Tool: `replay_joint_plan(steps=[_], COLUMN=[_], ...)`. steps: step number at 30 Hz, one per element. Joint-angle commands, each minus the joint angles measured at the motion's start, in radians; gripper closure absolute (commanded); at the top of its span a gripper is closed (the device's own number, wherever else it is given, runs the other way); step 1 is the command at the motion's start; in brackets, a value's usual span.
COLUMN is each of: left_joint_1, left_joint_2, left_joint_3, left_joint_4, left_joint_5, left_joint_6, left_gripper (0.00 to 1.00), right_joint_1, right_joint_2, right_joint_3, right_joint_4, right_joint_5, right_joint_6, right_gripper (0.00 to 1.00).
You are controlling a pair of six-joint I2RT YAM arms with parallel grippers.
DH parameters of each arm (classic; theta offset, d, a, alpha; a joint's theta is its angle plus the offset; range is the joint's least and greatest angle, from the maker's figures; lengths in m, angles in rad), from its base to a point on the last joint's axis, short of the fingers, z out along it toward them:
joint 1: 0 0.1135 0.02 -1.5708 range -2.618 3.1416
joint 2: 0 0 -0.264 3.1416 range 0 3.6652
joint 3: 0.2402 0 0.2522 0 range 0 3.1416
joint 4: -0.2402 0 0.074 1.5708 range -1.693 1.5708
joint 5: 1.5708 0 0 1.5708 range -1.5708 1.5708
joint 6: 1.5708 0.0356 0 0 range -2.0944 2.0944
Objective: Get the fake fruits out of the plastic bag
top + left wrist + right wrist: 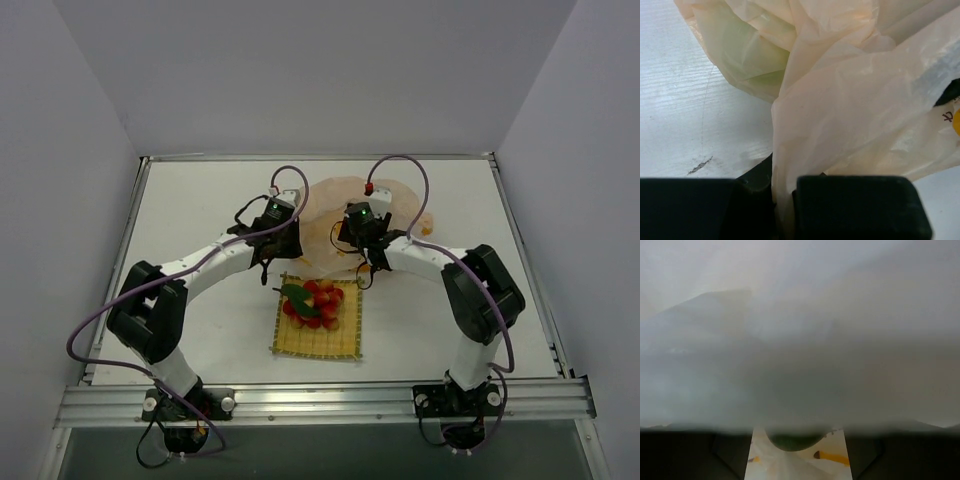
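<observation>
My left pincer (pixel 785 200) clamps the one plastic bag (pixel 850 115); my right pincer (pixel 797 455) gapes partway around one green pear (pixel 794 441). One berry bunch (pixel 316 303), one mat (pixel 318 342), beside the bag.

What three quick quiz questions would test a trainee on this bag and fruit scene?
1. True or false: the red berries lie on the yellow mat.
2. The left gripper is shut on: A) the plastic bag, B) the berries, C) the mat?
3. Fill in: the rounded thing between the right gripper's open jaws is ___ in colour.
Key: 1 true; 2 A; 3 green.
</observation>
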Motion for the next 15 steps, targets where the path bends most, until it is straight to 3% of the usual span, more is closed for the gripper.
replay_joint_plan(steps=[1,15], left_joint_1=[-0.003,0.000], left_joint_2=[-0.063,-0.091], left_joint_3=[0.037,0.055], left_joint_4=[-0.002,-0.008], left_joint_5=[-0.022,-0.034], left_joint_6=[0.027,0.045], left_gripper=[0.98,0.98], right_joint_1=[-0.002,0.020], right_joint_2=[-0.111,-0.314], right_joint_3=[-0.013,-0.069], right_joint_4=[0.061,0.030], right_joint_5=[-0.100,-0.601], right_joint_6=[-0.120,-0.280], right_gripper=[0.63,0.61])
